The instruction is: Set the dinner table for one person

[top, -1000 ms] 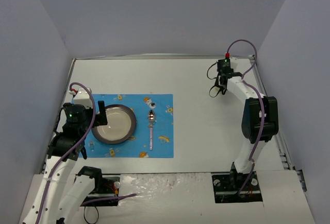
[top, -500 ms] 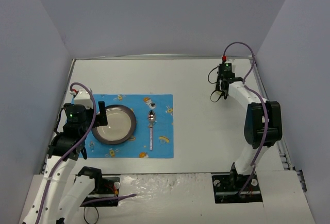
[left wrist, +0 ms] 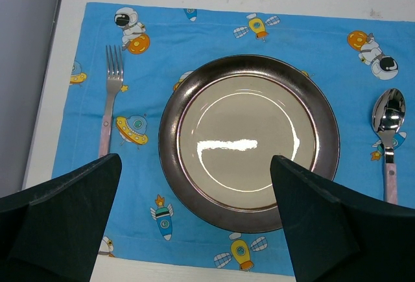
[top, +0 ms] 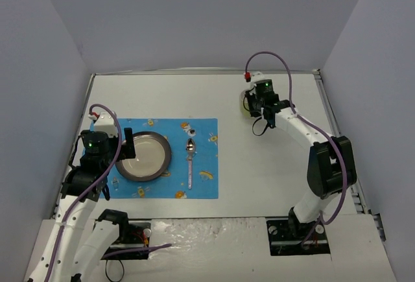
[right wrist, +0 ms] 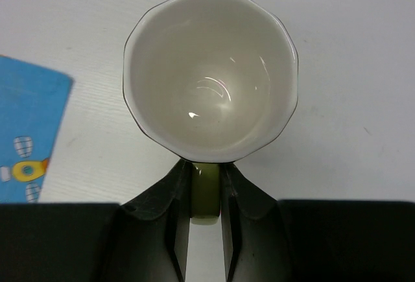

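Blue mat (left wrist: 65, 133) on the table (top: 259, 165) holds plate (left wrist: 249, 139), fork (left wrist: 111, 94) at nine o'clock, spoon (left wrist: 388, 117) at three. Cup (right wrist: 211, 74) not yet placed: right gripper (right wrist: 206, 188) pinches its handle off the mat's two o'clock; left gripper (left wrist: 194, 165) gapes wide above the plate.

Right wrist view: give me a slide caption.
Right claw grips an empty white cup by its green handle, dinner table beneath, blue mat corner at left.

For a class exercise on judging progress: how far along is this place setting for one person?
Done: plate, fork to its left and spoon to its right lie on the blue mat. In hand: the right claw grips a cup by its handle over the table. Left: setting it down.
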Controlling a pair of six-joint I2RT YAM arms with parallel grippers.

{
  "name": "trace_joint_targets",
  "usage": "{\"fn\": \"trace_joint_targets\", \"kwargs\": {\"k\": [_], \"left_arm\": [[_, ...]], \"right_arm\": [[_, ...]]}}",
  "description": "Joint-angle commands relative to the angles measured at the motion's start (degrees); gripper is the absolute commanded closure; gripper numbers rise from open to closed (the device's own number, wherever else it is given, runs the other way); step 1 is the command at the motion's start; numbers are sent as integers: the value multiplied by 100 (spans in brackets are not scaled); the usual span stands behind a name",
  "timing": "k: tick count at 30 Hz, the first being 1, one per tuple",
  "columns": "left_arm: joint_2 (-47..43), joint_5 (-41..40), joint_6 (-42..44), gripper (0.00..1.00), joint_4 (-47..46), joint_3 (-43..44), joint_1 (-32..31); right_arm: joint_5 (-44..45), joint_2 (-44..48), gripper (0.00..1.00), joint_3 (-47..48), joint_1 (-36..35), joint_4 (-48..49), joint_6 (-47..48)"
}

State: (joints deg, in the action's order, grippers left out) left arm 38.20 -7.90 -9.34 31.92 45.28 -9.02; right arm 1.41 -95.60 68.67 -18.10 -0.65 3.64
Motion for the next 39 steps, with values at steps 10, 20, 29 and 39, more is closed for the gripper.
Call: {"fn": "trace_joint_targets", "kwargs": {"k": [10, 20, 29, 39], "left_arm": [[21, -171, 72, 3, -265, 104, -21], [-14, -229, 72, 3, -274, 87, -21], [0, -215, 81, 3, -288, 87, -21], [-20, -229, 90, 3, -283, 87, -21]], "right_arm": [[-1261, 55, 100, 1057, -1320, 996, 942], [-1460, -608, 100, 1632, -1749, 847, 1182], [-1276, -839, 100, 1639, -1941, 662, 1293], [-1225, -822, 100, 1409, -1993, 627, 1271]]}}
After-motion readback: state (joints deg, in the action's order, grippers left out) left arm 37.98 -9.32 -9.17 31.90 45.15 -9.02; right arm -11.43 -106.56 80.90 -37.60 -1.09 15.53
